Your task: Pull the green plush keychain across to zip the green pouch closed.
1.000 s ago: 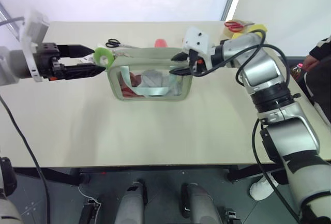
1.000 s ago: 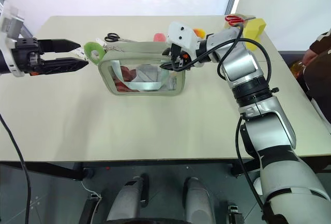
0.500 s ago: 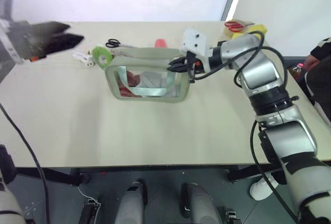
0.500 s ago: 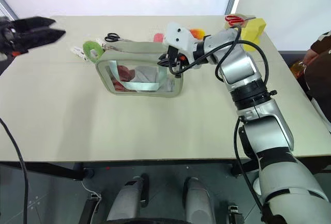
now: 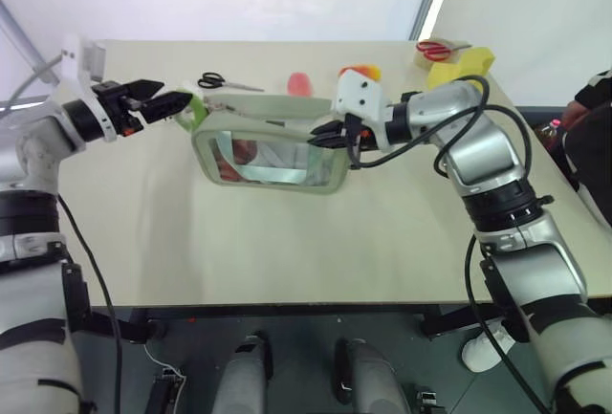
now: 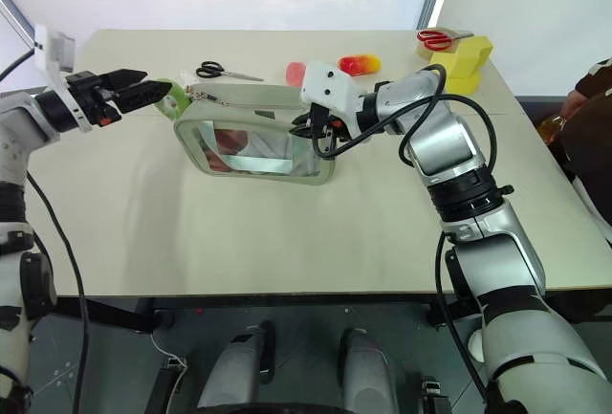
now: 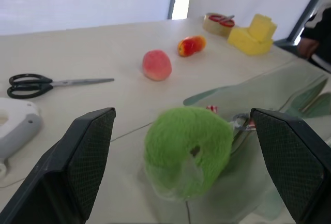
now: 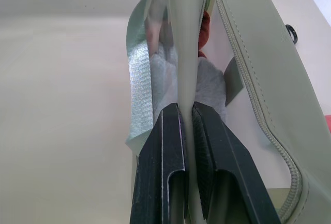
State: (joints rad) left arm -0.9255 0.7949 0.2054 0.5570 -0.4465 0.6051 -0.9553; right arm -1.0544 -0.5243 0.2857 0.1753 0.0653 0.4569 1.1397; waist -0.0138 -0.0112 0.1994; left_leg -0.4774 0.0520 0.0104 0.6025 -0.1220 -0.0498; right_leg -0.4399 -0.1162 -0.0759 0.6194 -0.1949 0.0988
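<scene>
In the head views, the left end effector (image 5: 170, 104) is sitting spread wide just off the green plush keychain (image 6: 173, 97), at the left end of the green pouch (image 5: 268, 151). A moment ago it had swung away toward the far left edge of the table (image 5: 287, 251); now it is coming back in, level and aimed rightward at the keychain. The right end effector (image 6: 308, 131), which was closing a second ago, is now clenched on the pouch's right end, and the pouch has slid a little leftward with it. That likely means the pouch is being anchored so the left arm can take the keychain and draw the zipper across; the zip appears undone. The right forearm is reaching in from the right, angled down and to the left. Black scissors (image 5: 212, 80) and a pink plush toy (image 5: 299, 82) are lying just beyond the pouch.

In the left wrist view, the two fingers (image 7: 83, 151) are standing far apart with the keychain centred between them, touching neither. A yellow block (image 7: 252, 34) is sitting well behind.

In the right wrist view, the fingers (image 8: 165, 162) are pinching a pale green edge of the pouch, possibly its strap or end seam.
</scene>
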